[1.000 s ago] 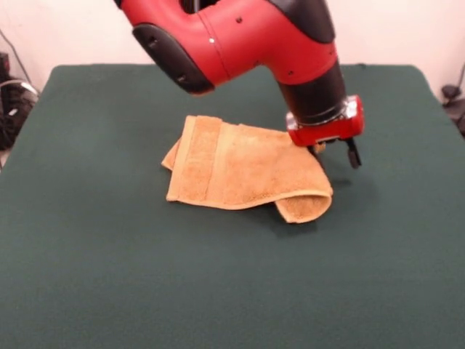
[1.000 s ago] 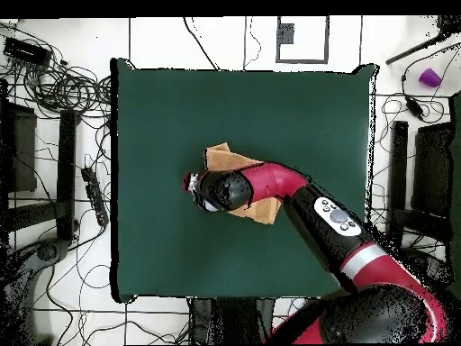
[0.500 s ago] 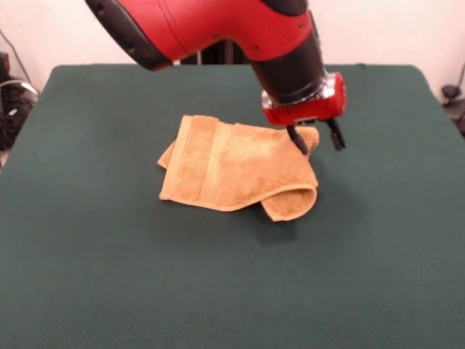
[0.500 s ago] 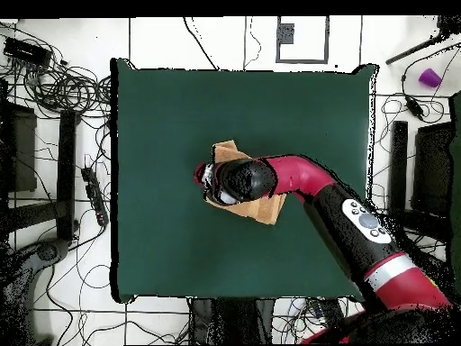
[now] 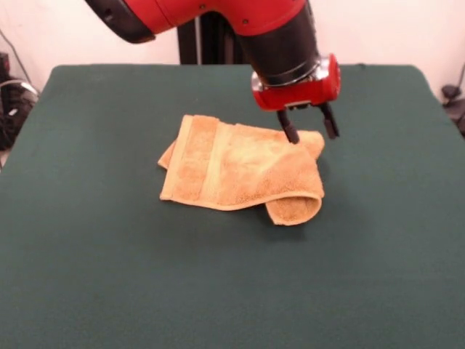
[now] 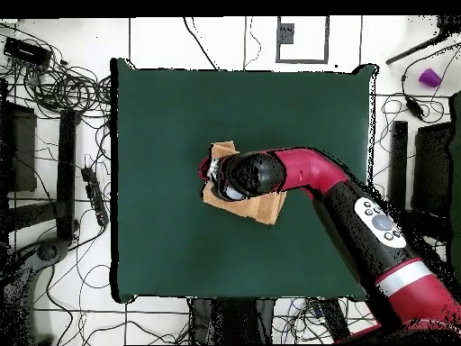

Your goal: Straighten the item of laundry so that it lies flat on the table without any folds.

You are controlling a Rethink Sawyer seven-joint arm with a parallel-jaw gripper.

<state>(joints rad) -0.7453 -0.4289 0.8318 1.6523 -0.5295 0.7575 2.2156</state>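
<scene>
The item of laundry [image 5: 240, 171] is an orange-tan towel lying crumpled near the middle of the table [image 5: 109, 276]. Its right end is doubled over into a rounded fold [image 5: 294, 207], and a border band runs down its left part. My gripper [image 5: 309, 129] hangs just above the towel's far right corner, open, with nothing between its fingers [image 5: 288, 131]. In the overhead view the arm's head covers most of the towel [image 6: 261, 209]. The gripper [image 6: 212, 168] shows at the towel's left side on the green table [image 6: 162, 108].
Cables and dark equipment [image 6: 63, 90] lie on the floor around the table. A small purple object [image 6: 430, 77] sits on the floor at the upper right. The arm's red link [image 6: 360, 216] stretches over the table's right middle part.
The gripper has risen and moved left in the front view, from low beside the towel's right corner to above it. The towel's right end shifted slightly left.
</scene>
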